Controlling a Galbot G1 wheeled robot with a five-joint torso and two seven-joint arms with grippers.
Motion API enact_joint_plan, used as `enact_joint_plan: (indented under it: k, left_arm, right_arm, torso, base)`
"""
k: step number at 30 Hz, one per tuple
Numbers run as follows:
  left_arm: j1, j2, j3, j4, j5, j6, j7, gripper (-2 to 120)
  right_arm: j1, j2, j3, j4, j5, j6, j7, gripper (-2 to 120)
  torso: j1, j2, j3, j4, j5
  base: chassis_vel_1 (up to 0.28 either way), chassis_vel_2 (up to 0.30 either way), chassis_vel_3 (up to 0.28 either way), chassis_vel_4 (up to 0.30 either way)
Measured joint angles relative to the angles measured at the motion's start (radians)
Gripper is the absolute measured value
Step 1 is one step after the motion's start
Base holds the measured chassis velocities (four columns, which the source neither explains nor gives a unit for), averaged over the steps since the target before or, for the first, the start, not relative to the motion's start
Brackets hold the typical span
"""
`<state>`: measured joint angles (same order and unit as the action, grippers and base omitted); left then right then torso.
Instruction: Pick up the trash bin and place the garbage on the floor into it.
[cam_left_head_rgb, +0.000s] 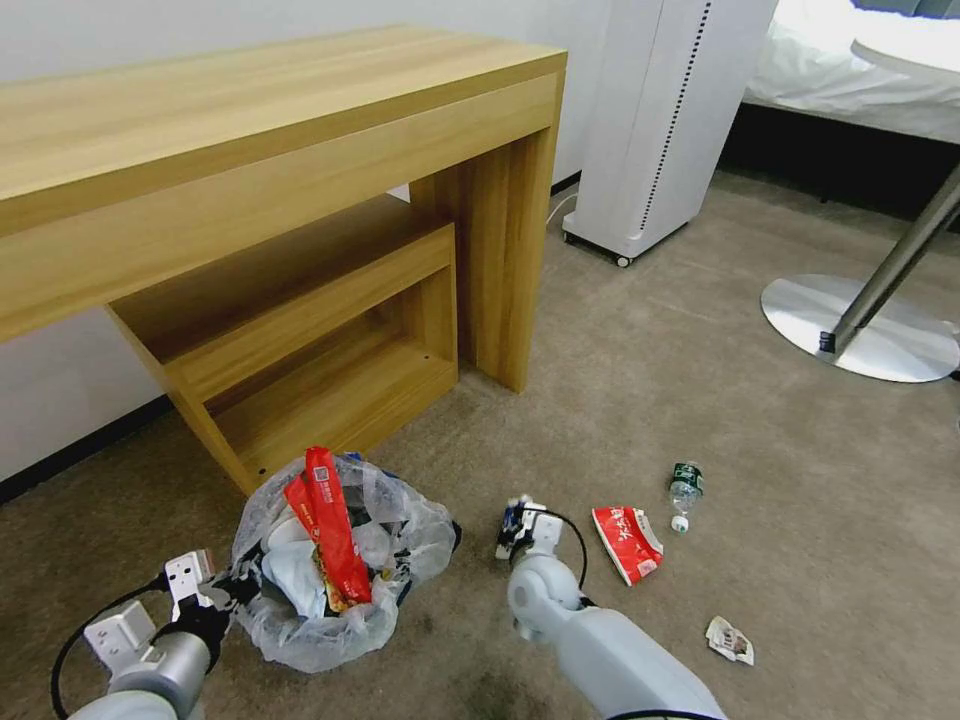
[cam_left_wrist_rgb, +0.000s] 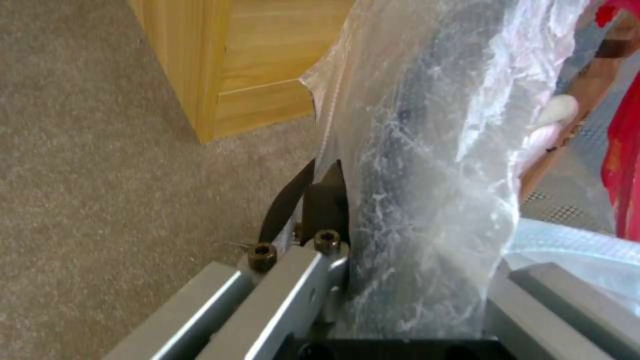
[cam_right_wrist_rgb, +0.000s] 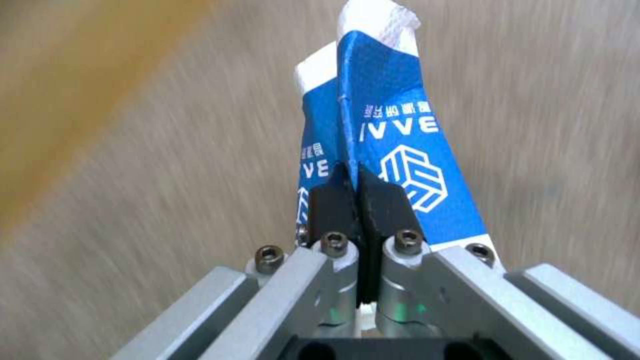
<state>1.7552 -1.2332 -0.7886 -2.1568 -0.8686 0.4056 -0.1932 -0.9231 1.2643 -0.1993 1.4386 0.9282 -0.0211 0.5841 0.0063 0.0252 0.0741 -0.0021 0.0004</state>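
Mostly the trash bin (cam_left_head_rgb: 340, 560) hides under its crumpled translucent liner, a long red wrapper poking out; it sits on the floor (cam_left_head_rgb: 700, 400) before the wooden desk's low shelf (cam_left_head_rgb: 330, 330). Left gripper (cam_left_head_rgb: 240, 590) has its fingers closed on the bin's rim. Right gripper (cam_left_head_rgb: 515, 525) pinches a creased blue-white carton (cam_right_wrist_rgb: 393, 150), fingers clamped together. Nearby lie a red wrapper (cam_left_head_rgb: 627, 542), a clear bottle (cam_left_head_rgb: 685, 492) and a crumpled scrap (cam_left_head_rgb: 730, 640).

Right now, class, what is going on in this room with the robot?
The robot is clearing litter off the carpet. Its left claw grips the bag-lined trash bin, already holding wrappers. Its right claw is shut on a blue-white carton beside the bin. A red wrapper, a clear bottle and a crumpled scrap remain down.
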Motion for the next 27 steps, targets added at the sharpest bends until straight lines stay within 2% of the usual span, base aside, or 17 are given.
enact_joint_plan:
  k: [1,2,4,5,8,9,12,13,15,17,19,21,24,25,27]
  left_arm:
    - [-0.002,0.001,0.000,0.002,0.000,0.000,0.000,0]
    - [-0.002,0.001,0.000,0.002,0.000,0.000,0.000,0]
    - [-0.004,0.003,0.000,0.006,-0.001,0.000,0.000,0]
    - [-0.004,0.003,0.000,0.006,-0.001,0.000,0.000,0]
    - [-0.005,0.004,0.001,0.009,-0.001,0.001,-0.001,0]
    - [-0.005,0.004,0.001,0.009,-0.001,0.001,-0.001,0]
    - [-0.004,0.002,0.002,0.007,0.002,0.002,-0.002,0]
    - [-0.004,0.002,0.002,0.007,0.002,0.002,-0.002,0]
    - [0.001,-0.003,0.003,-0.006,0.003,0.003,-0.003,0]
    - [0.002,-0.004,0.003,-0.009,0.003,0.004,-0.003,0]
    - [0.010,-0.009,0.003,-0.020,0.007,0.005,-0.004,0]
    - [0.011,-0.010,0.002,-0.022,0.007,0.005,-0.004,0]
    - [0.024,-0.018,-0.001,-0.037,0.013,0.006,-0.005,0]
    - [0.024,-0.018,-0.001,-0.037,0.013,0.006,-0.005,0]
    - [0.029,-0.023,-0.003,-0.045,0.016,0.006,-0.005,0]
  right_arm:
    - [-0.016,-0.032,0.017,0.053,-0.023,0.043,-0.036,0]
    - [-0.016,-0.032,0.017,0.053,-0.023,0.043,-0.036,0]
    - [-0.040,-0.113,0.053,0.167,-0.059,0.110,-0.102,0]
    - [-0.040,-0.113,0.053,0.167,-0.059,0.110,-0.102,0]
    - [-0.051,-0.227,0.073,0.329,-0.080,0.174,-0.194,0]
    - [-0.051,-0.227,0.073,0.329,-0.080,0.174,-0.194,0]
    - [-0.028,-0.329,0.046,0.509,-0.085,0.211,-0.287,0]
    - [-0.028,-0.329,0.046,0.509,-0.085,0.211,-0.287,0]
    - [0.017,-0.385,-0.021,0.638,-0.042,0.211,-0.312,0]
    - [0.031,-0.395,-0.042,0.666,-0.029,0.207,-0.314,0]
    - [0.083,-0.421,-0.127,0.745,0.026,0.178,-0.310,0]
    - [0.098,-0.424,-0.146,0.758,0.041,0.169,-0.305,0]
    - [0.210,-0.411,-0.286,0.785,0.123,0.112,-0.240,0]
    - [0.210,-0.411,-0.286,0.785,0.123,0.112,-0.240,0]
    - [0.263,-0.393,-0.370,0.769,0.159,0.088,-0.202,0]
  torso:
    - [0.000,0.000,0.000,-0.0001,0.0001]
    - [0.000,0.000,0.000,-0.0001,0.0001]
    - [0.000,0.000,0.000,0.0000,0.0000]
    - [0.000,0.000,0.000,0.0000,0.0000]
    - [0.000,0.000,0.000,-0.0003,0.0001]
    - [0.000,0.000,0.000,-0.0003,0.0001]
    - [0.000,0.000,0.000,-0.0001,-0.0001]
    - [0.000,0.000,0.000,-0.0001,-0.0001]
    - [0.000,0.000,0.000,0.0000,-0.0002]
    - [0.000,0.000,0.000,0.0000,-0.0002]
    - [0.000,0.000,0.000,0.0000,-0.0003]
    - [0.000,0.000,0.000,-0.0001,-0.0003]
    - [0.000,0.000,0.000,0.0001,-0.0004]
    - [0.000,0.000,0.000,0.0001,-0.0004]
    - [0.000,0.000,0.000,0.0001,-0.0004]
  base:
    - [0.000,0.000,0.000,0.000]
    - [0.000,0.000,0.000,0.000]
    - [0.000,0.000,0.000,0.000]
    - [0.000,0.000,0.000,0.000]
    - [0.000,0.000,0.000,0.000]
    - [0.000,0.000,0.000,0.000]
    - [0.000,0.000,0.000,0.000]
    - [0.000,0.000,0.000,0.000]
    - [0.000,0.000,0.000,0.000]
    - [0.000,0.000,0.000,0.000]
    - [0.000,0.000,0.000,0.000]
    - [0.000,0.000,0.000,0.000]
    - [0.000,0.000,0.000,0.000]
    - [0.000,0.000,0.000,0.000]
    - [0.000,0.000,0.000,0.000]
